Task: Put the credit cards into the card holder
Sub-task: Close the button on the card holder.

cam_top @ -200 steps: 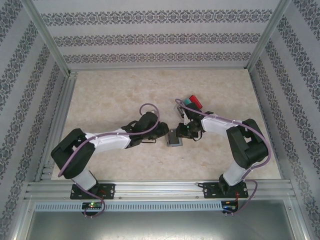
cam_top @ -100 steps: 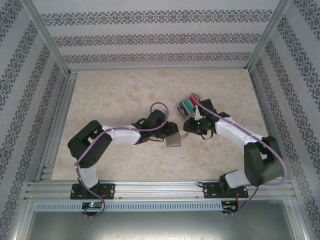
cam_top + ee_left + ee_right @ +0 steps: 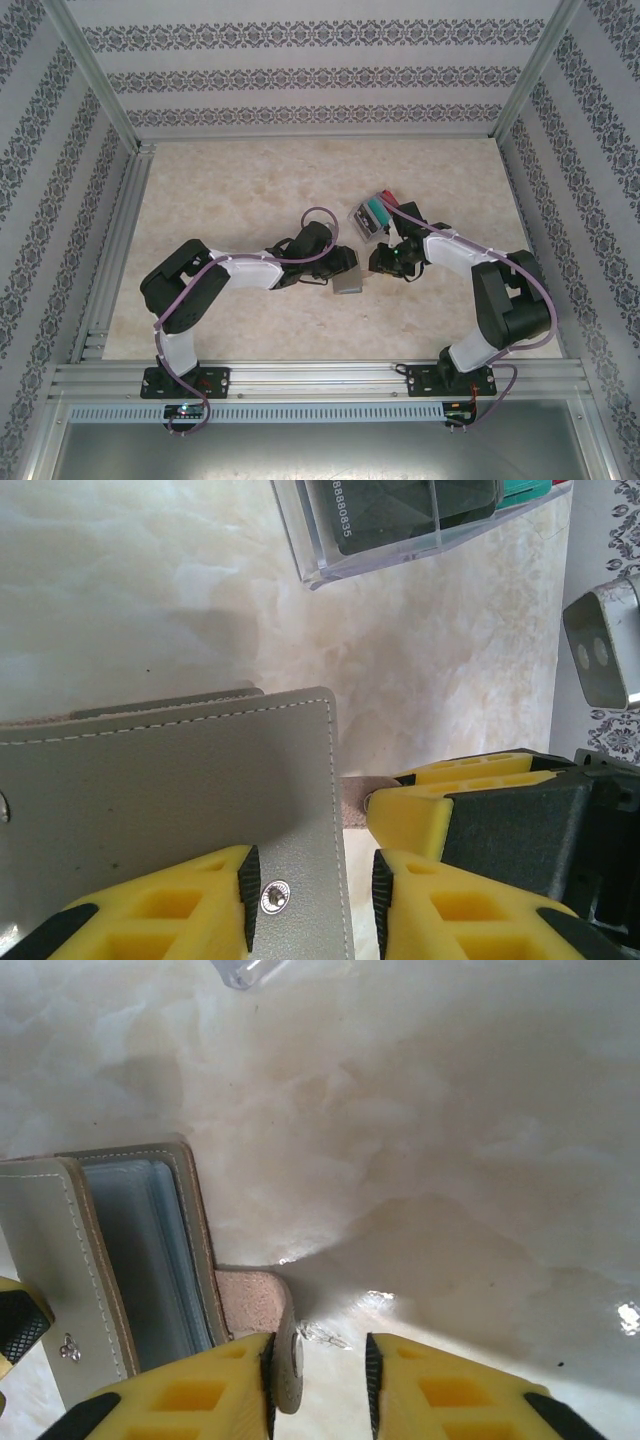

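The grey card holder lies on the marble table between both grippers. In the left wrist view the card holder has its stitched edge and snap stud between the jaws of my open left gripper, with a gap on the right side. My left gripper sits on the holder's left. My right gripper is on its right, open; in the right wrist view the holder's clasp tab rests against the left pad of that gripper. The credit cards, dark, teal and red, stand in a clear box.
The clear card box stands just behind the right gripper. Aluminium frame rails border the table on the left, right and near sides, with patterned walls behind. Open marble surface stretches to the back left.
The left arm has reached further right, up to the holder. The right gripper has drawn back slightly to the holder's right side, uncovering the card box. The holder has barely moved.
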You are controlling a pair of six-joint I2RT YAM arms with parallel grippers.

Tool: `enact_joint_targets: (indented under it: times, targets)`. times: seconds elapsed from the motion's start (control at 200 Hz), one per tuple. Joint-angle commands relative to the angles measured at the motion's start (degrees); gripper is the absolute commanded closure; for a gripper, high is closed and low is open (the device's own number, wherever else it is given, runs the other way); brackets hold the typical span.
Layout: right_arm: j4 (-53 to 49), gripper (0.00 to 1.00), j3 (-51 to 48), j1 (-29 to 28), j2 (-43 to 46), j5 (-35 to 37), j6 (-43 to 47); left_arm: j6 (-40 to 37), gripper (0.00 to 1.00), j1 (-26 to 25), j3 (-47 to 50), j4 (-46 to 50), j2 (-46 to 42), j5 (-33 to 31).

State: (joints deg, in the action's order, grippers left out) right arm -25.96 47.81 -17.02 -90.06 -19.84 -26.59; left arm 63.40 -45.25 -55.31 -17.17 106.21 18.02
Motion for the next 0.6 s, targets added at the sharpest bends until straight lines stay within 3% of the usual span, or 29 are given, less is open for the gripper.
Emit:
enact_joint_targets:
  times: [0.0, 0.18, 0.265, 0.53, 0.595]
  targets:
    - [-0.7, 0.74, 1.3, 0.0, 0.1, -0.3, 0.7, 0.1, 0.63, 0.0, 0.6, -0.7, 1.4, 0.3]
    - [-0.7, 0.75, 0.7, 0.4, 1.7, 0.0, 0.8, -1.1, 0.64, 0.0, 0.8, 0.9, 0.8, 0.3]
    - [-0.9, 0.82, 1.0, 0.8, 2.0, -0.8, 1.1, -2.3, 0.64, 0.0, 0.8, 2.6, 0.4, -0.2]
    - [-1.0, 0.89, 0.7, 1.0, 2.1, -2.0, 1.4, -4.6, 0.65, -0.1, 0.5, 4.9, -0.9, -1.2]
    - [-0.8, 0.97, 0.6, 1.0, 2.1, -2.6, 1.4, -4.8, 0.65, 0.0, 0.4, 5.3, -0.8, -0.9]
